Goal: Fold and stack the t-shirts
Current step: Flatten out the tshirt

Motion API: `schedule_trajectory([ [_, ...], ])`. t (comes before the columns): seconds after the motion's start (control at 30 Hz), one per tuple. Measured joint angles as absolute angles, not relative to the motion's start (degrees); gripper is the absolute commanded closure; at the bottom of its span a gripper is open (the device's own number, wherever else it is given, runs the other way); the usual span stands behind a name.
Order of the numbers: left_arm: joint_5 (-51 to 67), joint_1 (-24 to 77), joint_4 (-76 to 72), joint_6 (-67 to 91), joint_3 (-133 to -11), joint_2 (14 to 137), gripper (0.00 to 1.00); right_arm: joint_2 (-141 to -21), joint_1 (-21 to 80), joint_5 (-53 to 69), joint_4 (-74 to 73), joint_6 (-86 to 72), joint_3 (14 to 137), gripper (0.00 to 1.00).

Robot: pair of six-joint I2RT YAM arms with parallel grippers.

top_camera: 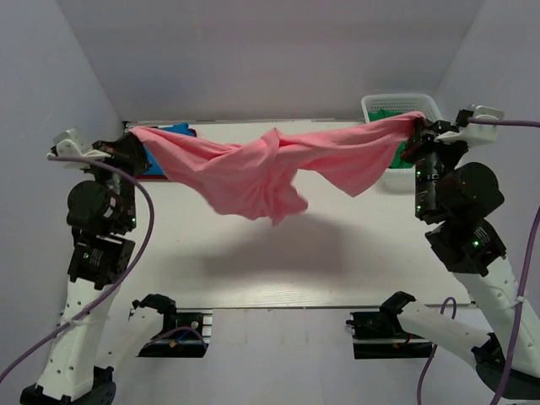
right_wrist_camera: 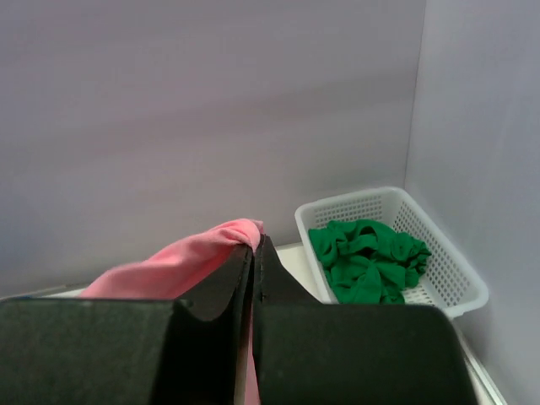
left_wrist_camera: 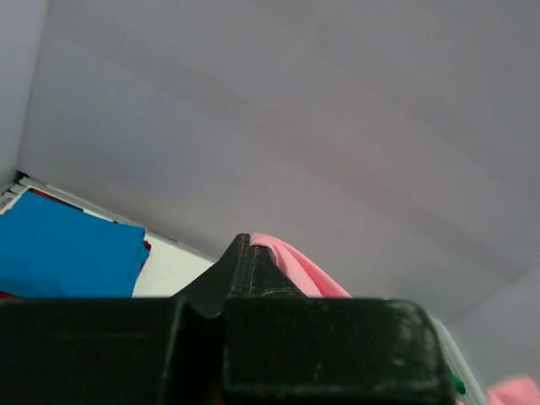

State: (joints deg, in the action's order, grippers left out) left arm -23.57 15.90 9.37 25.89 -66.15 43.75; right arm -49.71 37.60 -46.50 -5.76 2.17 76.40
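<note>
The salmon pink t-shirt (top_camera: 261,169) hangs stretched in the air between both grippers, sagging in the middle above the table. My left gripper (top_camera: 133,145) is shut on its left end; pink cloth (left_wrist_camera: 295,266) leaves the closed jaws in the left wrist view. My right gripper (top_camera: 419,128) is shut on its right end, pink cloth (right_wrist_camera: 181,257) bunched at the jaw tips. A bright blue t-shirt (top_camera: 173,131) lies folded at the far left, also in the left wrist view (left_wrist_camera: 67,257), with a red edge under it. Dark green t-shirts (right_wrist_camera: 367,257) lie crumpled in the basket.
A white lattice basket (top_camera: 371,105) stands at the far right corner, behind my right gripper; it also shows in the right wrist view (right_wrist_camera: 447,291). Pale walls close the table on the left, back and right. The hanging shirt casts a shadow on the white table (top_camera: 354,261).
</note>
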Motion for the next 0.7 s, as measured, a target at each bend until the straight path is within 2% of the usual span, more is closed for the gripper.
schedule_trajectory([
  [0.27,-24.1,15.6,10.9,25.3,-67.4,36.3,1.0,-45.3,37.6,-44.3,-7.1,3.3,77.3,1.0],
  [0.7,-15.9,15.5,14.2,26.0,-72.2,29.5,1.0,-38.6,37.6,-34.8,-10.9,1.0,80.2,1.0],
])
